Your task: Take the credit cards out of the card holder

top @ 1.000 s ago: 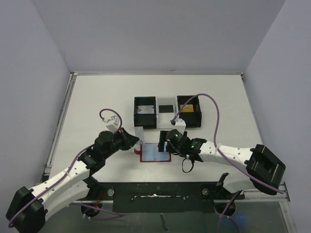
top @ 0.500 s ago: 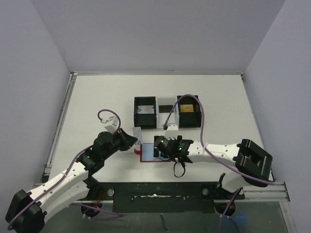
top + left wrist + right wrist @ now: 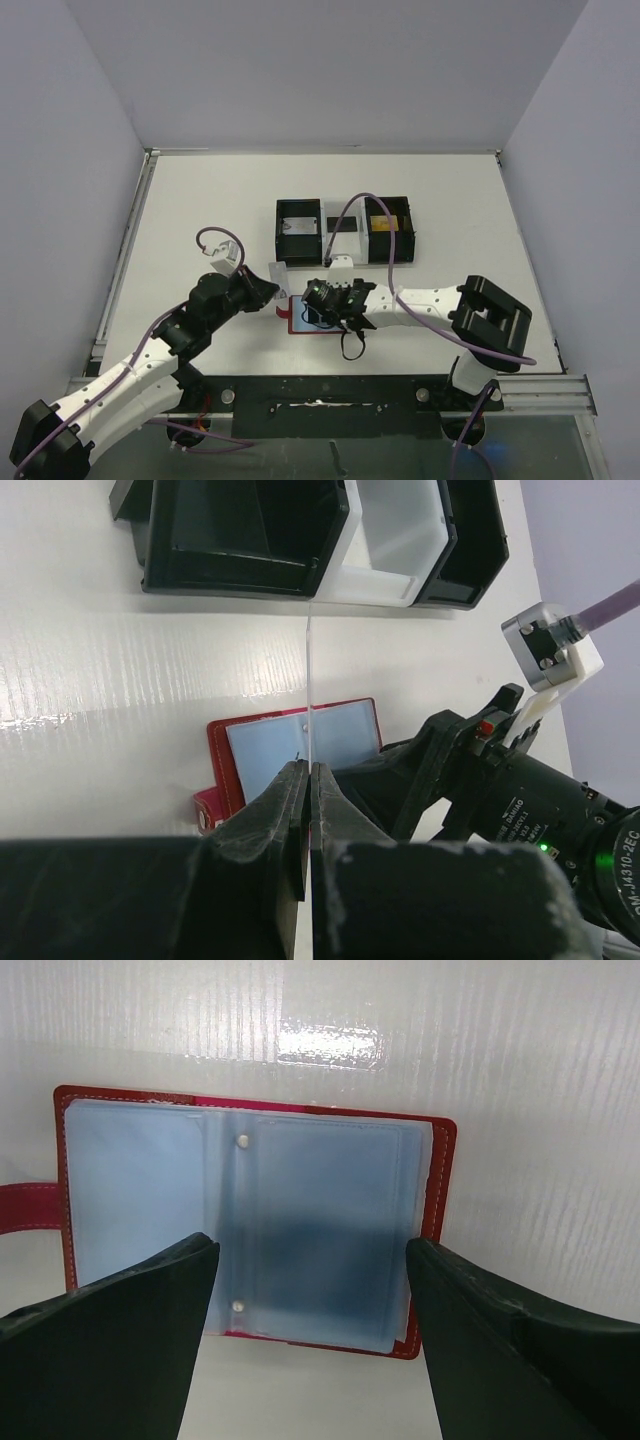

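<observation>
Card holder red, stitched, leather-look; sleeves translucent plastic; table glossy, ribbed.

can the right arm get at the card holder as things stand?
Probably yes: the right gripper hangs open right above the open card holder, with nothing between. The left gripper pinches a card beside it.

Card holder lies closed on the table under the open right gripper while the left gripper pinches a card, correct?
No: the card holder lies open, as the right wrist view shows. The right gripper is open over it; the left gripper does pinch a card.
</observation>
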Controlling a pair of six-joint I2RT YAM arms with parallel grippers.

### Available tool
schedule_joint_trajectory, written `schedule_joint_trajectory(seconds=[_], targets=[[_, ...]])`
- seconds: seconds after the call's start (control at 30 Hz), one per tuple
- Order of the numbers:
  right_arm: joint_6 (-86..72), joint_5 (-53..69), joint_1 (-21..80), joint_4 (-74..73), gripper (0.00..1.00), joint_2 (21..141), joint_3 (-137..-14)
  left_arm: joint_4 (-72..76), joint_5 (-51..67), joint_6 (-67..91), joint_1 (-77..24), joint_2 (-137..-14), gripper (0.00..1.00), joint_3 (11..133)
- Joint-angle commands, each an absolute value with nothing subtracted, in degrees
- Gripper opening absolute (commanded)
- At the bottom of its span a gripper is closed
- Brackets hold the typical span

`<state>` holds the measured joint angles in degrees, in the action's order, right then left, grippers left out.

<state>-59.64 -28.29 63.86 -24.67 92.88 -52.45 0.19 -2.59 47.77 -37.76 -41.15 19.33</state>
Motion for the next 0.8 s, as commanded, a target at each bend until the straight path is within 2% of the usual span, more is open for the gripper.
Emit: schedule_joint_trajectory(seconds=[0.0, 0.1, 0.23, 0.4, 0.57, 0.7, 0.77], targets=[[-60.5, -30.7, 64.1, -26.4, 0.78, 94.7, -55.4, 1.6, -3.1, 47.1, -37.5, -40.7, 0.00, 20.6], [-61.3, -30.1, 64.0, -28.4, 0.78, 97.4, -56.8, 1.9, -3.0, 47.2, -37.5, -40.9, 0.00, 20.6], [-61.3, -29.6, 63.9, -28.6, 0.69, 99.2, -56.7, 1.8, -3.0, 47.3, -37.6, -41.0, 0.00, 20.7], [-60.2, -30.0, 64.1, -27.9, 0.51, 99.0, -57.5, 1.0, -3.2, 47.2, -37.5, -40.5, 0.00, 20.9], [-58.5, -30.8, 64.0, -27.6, 0.40, 97.4, -58.8, 0.9, -3.5, 47.1, -37.5, -40.6, 0.00, 21.1], [-57.2, -31.2, 63.8, -27.1, 0.38, 96.5, -59.2, 1.0, -3.3, 47.1, -37.5, -40.9, 0.00, 21.3], [-56.8, -31.3, 63.8, -28.3, 0.42, 96.5, -59.8, 0.8, -3.2, 47.0, -37.5, -41.0, 0.00, 21.5]])
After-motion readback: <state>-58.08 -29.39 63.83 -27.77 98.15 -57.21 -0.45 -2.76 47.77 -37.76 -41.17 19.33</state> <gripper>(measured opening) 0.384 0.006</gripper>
